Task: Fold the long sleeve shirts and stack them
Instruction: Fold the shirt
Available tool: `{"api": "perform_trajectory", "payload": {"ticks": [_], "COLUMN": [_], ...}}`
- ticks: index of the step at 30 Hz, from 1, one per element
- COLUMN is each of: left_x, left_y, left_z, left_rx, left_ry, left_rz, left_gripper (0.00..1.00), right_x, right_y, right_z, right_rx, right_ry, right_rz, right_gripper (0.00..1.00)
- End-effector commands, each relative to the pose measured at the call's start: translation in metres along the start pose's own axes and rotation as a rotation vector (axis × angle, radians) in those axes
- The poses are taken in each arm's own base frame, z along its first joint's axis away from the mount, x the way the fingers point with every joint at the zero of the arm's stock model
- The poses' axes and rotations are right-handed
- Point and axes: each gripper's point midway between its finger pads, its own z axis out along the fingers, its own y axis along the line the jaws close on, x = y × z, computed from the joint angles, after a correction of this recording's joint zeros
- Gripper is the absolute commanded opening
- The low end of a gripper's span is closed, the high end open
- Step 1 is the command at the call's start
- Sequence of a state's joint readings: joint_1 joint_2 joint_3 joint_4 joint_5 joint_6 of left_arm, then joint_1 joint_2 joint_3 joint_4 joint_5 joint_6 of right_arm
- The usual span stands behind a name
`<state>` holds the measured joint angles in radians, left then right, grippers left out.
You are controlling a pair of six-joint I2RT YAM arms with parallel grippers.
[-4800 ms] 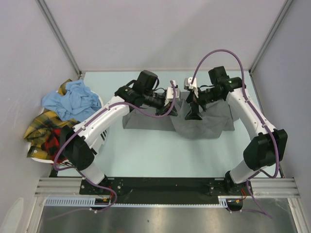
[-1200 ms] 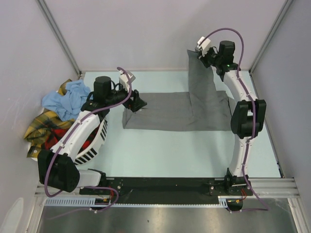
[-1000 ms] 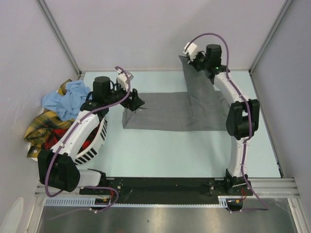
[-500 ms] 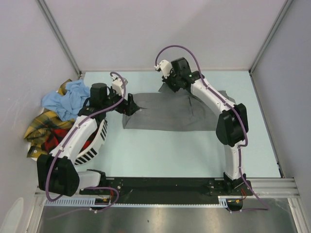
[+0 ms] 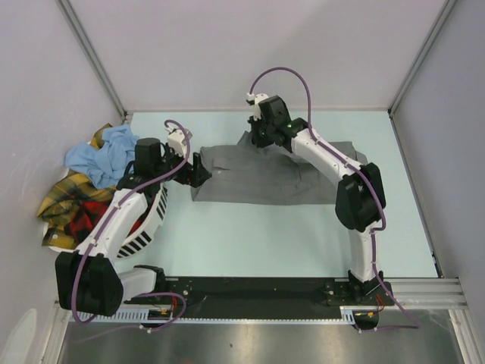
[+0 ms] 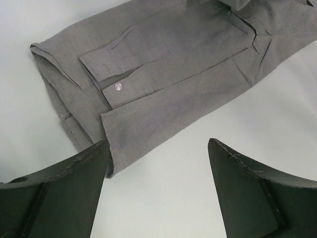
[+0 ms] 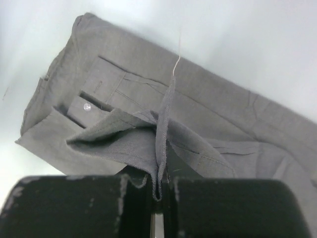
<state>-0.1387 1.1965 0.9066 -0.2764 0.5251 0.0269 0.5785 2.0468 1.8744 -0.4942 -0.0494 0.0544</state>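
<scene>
The grey long sleeve shirt (image 5: 288, 176) lies as a folded strip across the table's middle. My right gripper (image 5: 255, 136) is above the strip's back left part, shut on a hem edge of the grey shirt (image 7: 208, 114), which hangs pinched between the jaws of this gripper (image 7: 158, 191). My left gripper (image 5: 200, 168) hovers at the strip's left end, open, with the grey shirt's corner and bare table between its fingertips. In the left wrist view this gripper (image 6: 157, 144) looks onto the shirt (image 6: 173, 64) and a buttoned cuff (image 6: 118, 87). More shirts, light blue (image 5: 110, 155), yellow plaid (image 5: 67, 199) and red-and-black plaid (image 5: 85, 218), are heaped at the left.
A white slotted basket (image 5: 150, 227) stands at the left under the heap and beneath my left arm. Grey walls close in the back and both sides. Pale table surface (image 5: 258, 235) lies in front of the grey shirt.
My right gripper has swung the raised part of the grey shirt from the back right corner leftward and down over the strip. My left gripper has drawn back to the left.
</scene>
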Motion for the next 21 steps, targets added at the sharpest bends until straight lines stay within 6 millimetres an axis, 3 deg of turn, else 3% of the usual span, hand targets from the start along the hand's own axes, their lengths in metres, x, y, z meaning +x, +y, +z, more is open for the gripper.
{"api": "perform_trajectory", "payload": {"ticks": [1, 5, 8, 9, 12, 13, 14, 15, 16, 17, 18, 19, 20, 21], "left_x": [-0.006, -0.002, -0.001, -0.002, -0.001, -0.003, -0.004, -0.012, -0.009, -0.010, -0.017, -0.014, -0.004, -0.005], "left_y": [0.001, 0.005, 0.009, 0.009, 0.011, 0.013, 0.014, 0.014, 0.017, 0.019, 0.020, 0.018, 0.022, 0.021], "left_z": [-0.007, -0.002, 0.002, 0.003, 0.009, 0.011, 0.014, 0.015, 0.022, 0.026, 0.028, 0.035, 0.046, 0.050], "left_rx": [-0.009, -0.011, -0.009, -0.009, 0.001, 0.004, 0.010, 0.020, 0.027, 0.034, 0.036, 0.054, 0.068, 0.076], "left_ry": [-0.030, -0.017, -0.020, -0.025, -0.015, -0.013, -0.011, -0.020, 0.000, 0.008, 0.016, 0.044, 0.088, 0.120], "left_rz": [0.021, 0.005, -0.009, -0.010, -0.012, -0.010, -0.002, 0.026, 0.028, 0.054, 0.070, 0.088, 0.127, 0.148], "left_gripper": [0.86, 0.86, 0.86, 0.86, 0.86, 0.86, 0.86, 0.86, 0.86, 0.85, 0.84, 0.84, 0.84, 0.84], "right_x": [-0.045, -0.017, 0.006, 0.011, 0.020, 0.014, 0.024, 0.020, 0.015, 0.026, 0.029, 0.041, 0.050, 0.060], "right_y": [0.020, 0.031, 0.036, 0.037, 0.037, 0.033, 0.023, 0.003, -0.011, -0.023, -0.052, -0.065, -0.076, -0.094], "right_z": [-0.020, -0.004, 0.006, 0.006, -0.012, -0.026, -0.036, -0.047, -0.063, -0.073, -0.083, -0.091, -0.094, -0.095], "right_rx": [-0.013, -0.007, -0.039, -0.055, -0.163, -0.183, -0.187, -0.195, -0.197, -0.200, -0.195, -0.191, -0.186, -0.147], "right_ry": [-0.207, -0.160, -0.099, -0.085, -0.030, -0.038, 0.013, 0.016, 0.012, 0.060, 0.065, 0.107, 0.132, 0.163], "right_rz": [0.111, 0.095, 0.085, 0.084, 0.040, 0.025, 0.023, 0.018, 0.024, 0.042, 0.061, 0.083, 0.093, 0.102], "right_gripper": [0.04, 0.06, 0.29, 0.44, 0.70, 0.75, 0.78, 0.84, 0.84, 0.84, 0.82, 0.79, 0.67, 0.62]}}
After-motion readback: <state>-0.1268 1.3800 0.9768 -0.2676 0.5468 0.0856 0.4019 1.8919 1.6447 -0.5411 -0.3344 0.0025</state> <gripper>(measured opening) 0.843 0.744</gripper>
